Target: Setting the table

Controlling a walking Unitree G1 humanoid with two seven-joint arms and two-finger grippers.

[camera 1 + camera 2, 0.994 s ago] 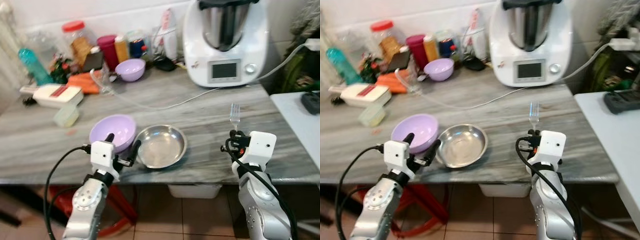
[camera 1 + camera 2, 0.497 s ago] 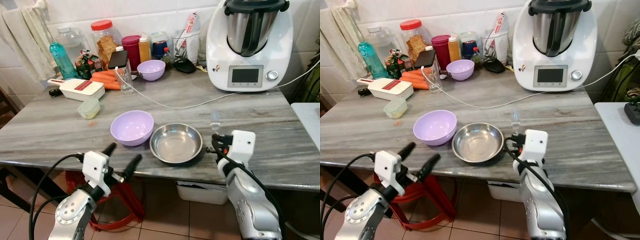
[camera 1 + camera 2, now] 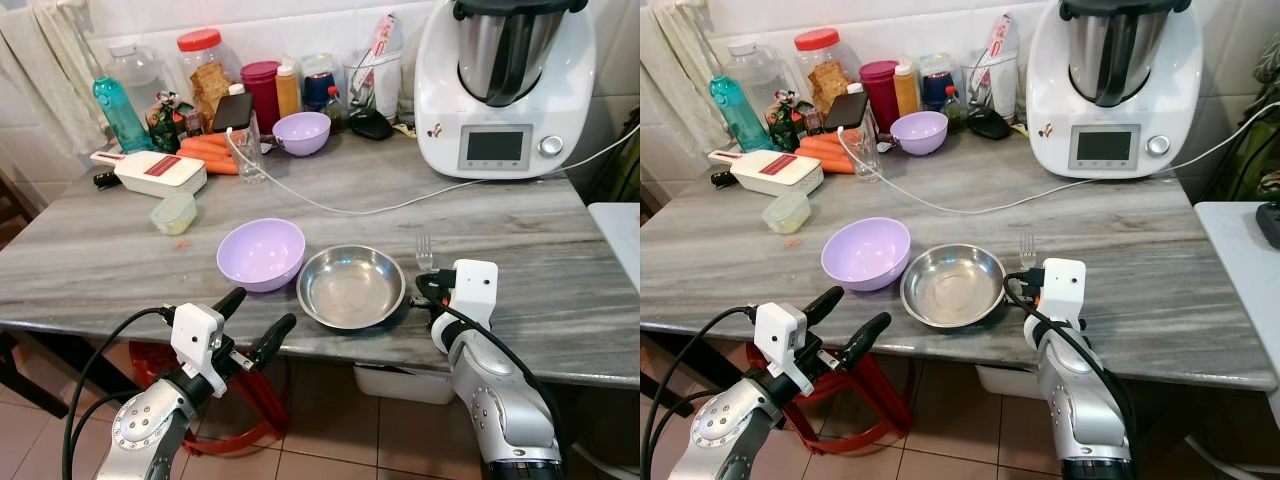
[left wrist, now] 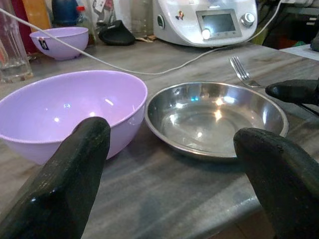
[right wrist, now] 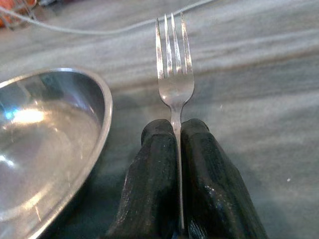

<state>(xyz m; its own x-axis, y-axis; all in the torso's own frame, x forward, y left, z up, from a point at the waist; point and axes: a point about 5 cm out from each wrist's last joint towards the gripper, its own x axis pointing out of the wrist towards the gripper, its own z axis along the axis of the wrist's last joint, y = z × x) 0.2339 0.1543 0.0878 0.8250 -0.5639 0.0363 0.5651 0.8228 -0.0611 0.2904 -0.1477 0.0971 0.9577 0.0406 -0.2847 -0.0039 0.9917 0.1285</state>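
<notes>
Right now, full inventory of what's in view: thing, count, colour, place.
Purple bowl: 1, lilac, counter front, left of the steel dish.
Steel dish: 1, silver, counter front edge.
Fork: 1, silver, right of the dish, tines pointing away, handle pinched.
Small purple bowl: 1, lilac, back of counter.
Food processor: 1, white, back right.
White cable: 1, runs across the counter.
Carrots: a few, orange, back left.
Slicer: 1, white and red, left.
Small tub: 1, pale green, left.
Jars and bottles: several, against the wall.
Left gripper: fingers open, in front of the counter edge.
Right gripper: fingers shut on the fork.
</notes>
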